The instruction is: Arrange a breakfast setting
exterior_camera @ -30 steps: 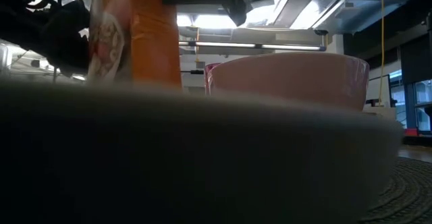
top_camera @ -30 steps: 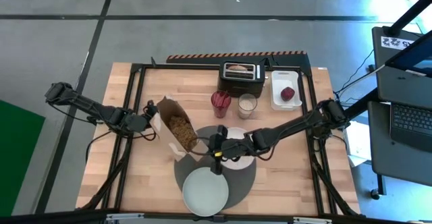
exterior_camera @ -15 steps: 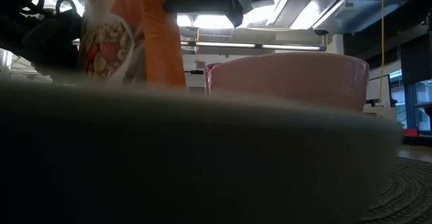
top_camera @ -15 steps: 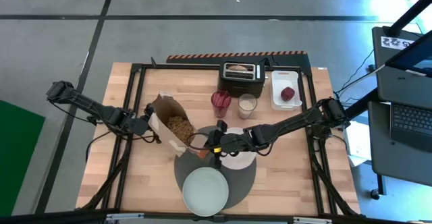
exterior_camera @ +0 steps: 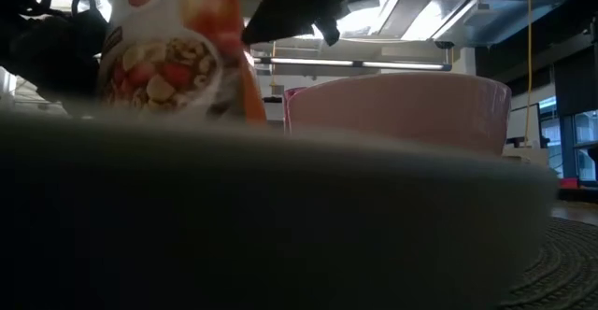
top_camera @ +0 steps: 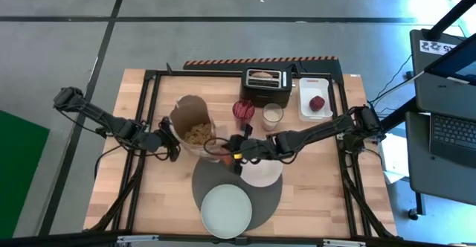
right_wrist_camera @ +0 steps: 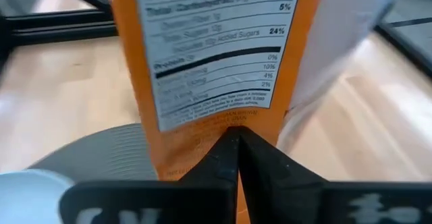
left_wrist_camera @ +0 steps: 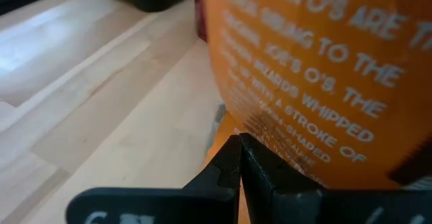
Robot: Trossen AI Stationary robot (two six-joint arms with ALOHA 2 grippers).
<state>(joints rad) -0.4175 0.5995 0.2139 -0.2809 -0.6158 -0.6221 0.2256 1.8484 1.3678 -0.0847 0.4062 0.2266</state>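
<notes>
An open orange cereal bag [top_camera: 192,128] stands upright just beyond the far left rim of the round dark-grey placemat [top_camera: 271,196]; cereal shows in its mouth. My left gripper [top_camera: 169,139] is shut on the bag's left side and my right gripper [top_camera: 229,149] on its right side. The white bowl [top_camera: 262,171] sits on the mat's far part, the pale mint plate [top_camera: 226,211] on its near part. In the low view the bag [exterior_camera: 168,58] rises behind the plate rim [exterior_camera: 280,217], left of the bowl [exterior_camera: 402,109]. No spoon shows. My left gripper pinches a low edge of the bag [left_wrist_camera: 228,124] between its two shut fingers, coming level from the table's left. The bag stands upright; its base is hidden. My right gripper pinches the bag's low edge under the nutrition label [right_wrist_camera: 233,119], coming level from the table's right.
A red cup [top_camera: 243,110] and a glass of milk [top_camera: 272,116] stand just beyond the bag and bowl. The black toaster [top_camera: 268,85] and a white tray [top_camera: 314,102] with a red item are at the far edge. Bare wood lies at the near left.
The bag was tilted with its mouth over the mat near the bowl; it has tipped back upright and moved toward the table's far left. My right gripper has followed it toward the far edge; my left gripper has shifted slightly toward the near edge. Both stay shut.
</notes>
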